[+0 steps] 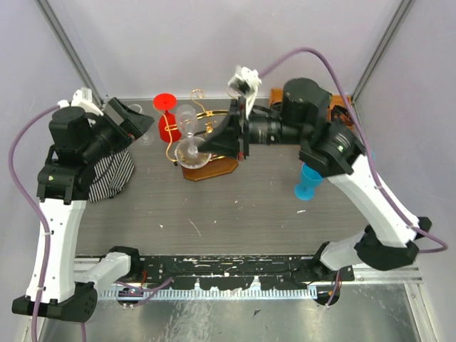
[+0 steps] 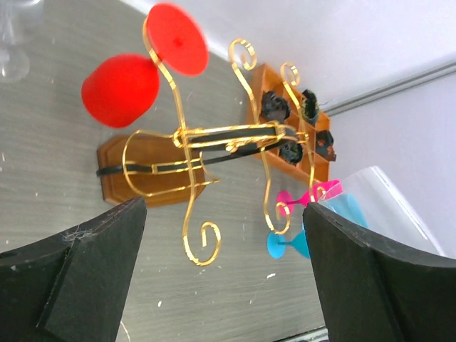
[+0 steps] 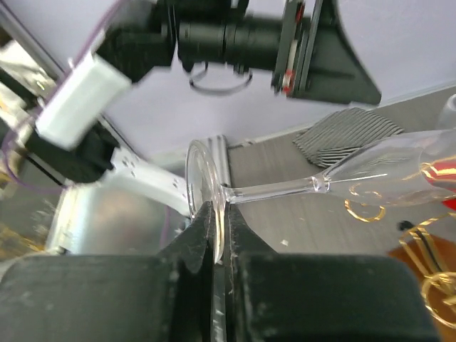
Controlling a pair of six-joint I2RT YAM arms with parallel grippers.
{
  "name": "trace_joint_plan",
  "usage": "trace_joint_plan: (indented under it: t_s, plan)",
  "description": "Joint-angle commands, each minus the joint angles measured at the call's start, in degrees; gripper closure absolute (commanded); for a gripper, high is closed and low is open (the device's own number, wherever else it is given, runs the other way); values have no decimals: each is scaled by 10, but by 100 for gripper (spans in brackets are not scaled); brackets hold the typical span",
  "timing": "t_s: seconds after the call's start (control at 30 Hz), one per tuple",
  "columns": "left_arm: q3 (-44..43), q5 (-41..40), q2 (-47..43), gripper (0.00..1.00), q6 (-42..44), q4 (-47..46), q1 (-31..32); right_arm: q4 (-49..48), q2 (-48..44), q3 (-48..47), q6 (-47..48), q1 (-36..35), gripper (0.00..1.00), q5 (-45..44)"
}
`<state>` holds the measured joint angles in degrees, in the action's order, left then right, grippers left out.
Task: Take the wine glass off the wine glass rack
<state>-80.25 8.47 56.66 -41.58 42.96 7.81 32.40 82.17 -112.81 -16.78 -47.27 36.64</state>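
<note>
My right gripper [image 3: 221, 221] is shut on the round foot of a clear wine glass [image 3: 278, 189]. The glass lies almost level, and its bowl points toward the gold wire of the wine glass rack [image 3: 427, 249]. From above, that glass [image 1: 189, 151] hangs over the front left of the rack [image 1: 206, 117], with the right gripper [image 1: 203, 147] beside it. I cannot tell whether the glass touches the wire. My left gripper [image 1: 135, 121] stands open to the left of the rack. In its own view the left gripper [image 2: 224, 214] faces the rack [image 2: 189, 135] with nothing between its fingers.
A red glass [image 1: 166, 117] sits at the rack's far left arm, with clear glasses [image 1: 187, 112] near it. A striped cloth [image 1: 114, 174] lies under the left arm. A blue glass [image 1: 308, 184] and a wooden tray [image 2: 292, 121] are to the right.
</note>
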Motion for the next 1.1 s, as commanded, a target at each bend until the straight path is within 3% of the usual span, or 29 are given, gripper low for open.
trace_joint_plan:
  t_s: [0.0, 0.2, 0.37, 0.5, 0.9, 1.07]
  plan:
    - [-95, 22, 35, 2, 44, 21, -1, 71, -43, 17, 269, -28, 99, -87]
    - [-169, 162, 88, 2, 40, 27, -1, 122, -39, -10, 333, -48, 99, -115]
    - [-124, 292, 99, 2, -87, -88, 0, 134, -31, -16, 351, -57, 99, -98]
    - [-92, 348, 109, 2, -148, -166, 1, 127, -29, -17, 354, -67, 99, -87]
    - [-53, 402, 123, 2, -214, -189, 12, 128, -13, -14, 391, -147, 99, -156]
    - [-68, 403, 131, 2, -190, -132, 24, 136, -3, -25, 412, -168, 99, -190]
